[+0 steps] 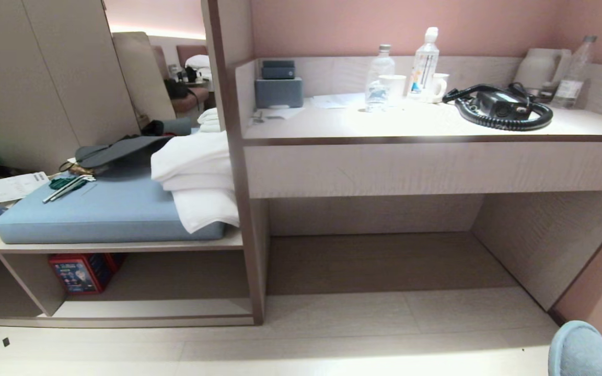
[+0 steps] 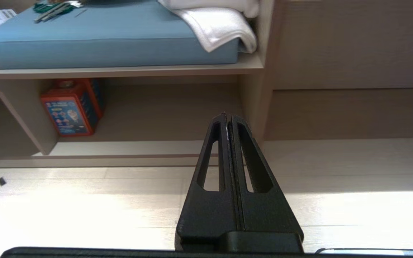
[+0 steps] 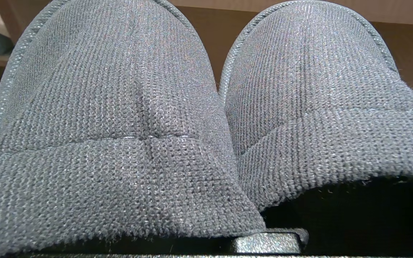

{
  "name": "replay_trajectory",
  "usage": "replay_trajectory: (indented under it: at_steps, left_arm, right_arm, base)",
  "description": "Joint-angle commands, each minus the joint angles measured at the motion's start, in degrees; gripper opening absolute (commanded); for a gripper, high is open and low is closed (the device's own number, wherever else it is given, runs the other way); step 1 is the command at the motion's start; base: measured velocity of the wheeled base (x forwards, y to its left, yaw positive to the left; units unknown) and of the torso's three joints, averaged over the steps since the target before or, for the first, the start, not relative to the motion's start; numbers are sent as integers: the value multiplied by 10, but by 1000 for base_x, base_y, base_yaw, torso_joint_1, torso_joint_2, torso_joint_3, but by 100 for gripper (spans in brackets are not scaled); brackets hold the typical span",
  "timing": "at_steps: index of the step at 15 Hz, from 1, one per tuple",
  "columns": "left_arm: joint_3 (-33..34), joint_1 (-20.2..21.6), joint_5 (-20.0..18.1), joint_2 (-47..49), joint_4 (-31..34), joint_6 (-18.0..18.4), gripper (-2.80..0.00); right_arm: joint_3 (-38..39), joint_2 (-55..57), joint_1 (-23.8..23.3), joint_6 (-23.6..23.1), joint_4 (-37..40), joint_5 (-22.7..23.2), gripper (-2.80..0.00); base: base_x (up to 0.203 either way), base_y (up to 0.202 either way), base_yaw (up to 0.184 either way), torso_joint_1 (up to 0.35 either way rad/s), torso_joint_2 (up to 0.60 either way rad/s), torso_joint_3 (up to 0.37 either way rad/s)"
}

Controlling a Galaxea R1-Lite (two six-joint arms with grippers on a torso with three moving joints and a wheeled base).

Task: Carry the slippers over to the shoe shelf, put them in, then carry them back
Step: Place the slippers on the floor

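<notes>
The slippers [image 3: 206,107] are a grey knitted pair lying side by side, toes pointing away, and they fill the right wrist view. My right gripper is shut on the slippers and hidden under them. In the head view their pale blue-grey ends [image 1: 588,350] show at the bottom right corner, above the floor. The shoe shelf [image 1: 149,308] is the low open compartment under the blue cushion at the left, with a pale base board [image 2: 138,147]. My left gripper [image 2: 227,116] is shut and empty, hanging above the floor and pointing at the shelf's right post.
A red box [image 1: 84,271] stands in the left part of the shelf. A blue cushion [image 1: 107,209] with white towels [image 1: 196,177] lies on the bench top. The long desk counter [image 1: 437,125] carries bottles, cups, a phone and a kettle. Pale floor [image 1: 332,339] lies in front.
</notes>
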State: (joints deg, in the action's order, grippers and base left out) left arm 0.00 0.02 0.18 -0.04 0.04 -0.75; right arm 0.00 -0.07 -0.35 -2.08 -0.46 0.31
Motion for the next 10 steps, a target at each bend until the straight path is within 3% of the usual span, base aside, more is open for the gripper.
replay_trajectory:
  at_steps: [1,5,10]
  left_arm:
    - [0,1,0,0,0,0,-280]
    - [0,0,0,0,0,0,-280]
    - [0,1,0,0,1,0,-280]
  right_arm:
    - [0,-1,0,0,0,0,-280]
    - [0,-1,0,0,0,0,-280]
    - [0,-1,0,0,0,0,-280]
  base:
    - [0,-195,5,-2,-6,2]
    - [0,-176,2,1,2,1]
    - [0,-15,0,0,1,0]
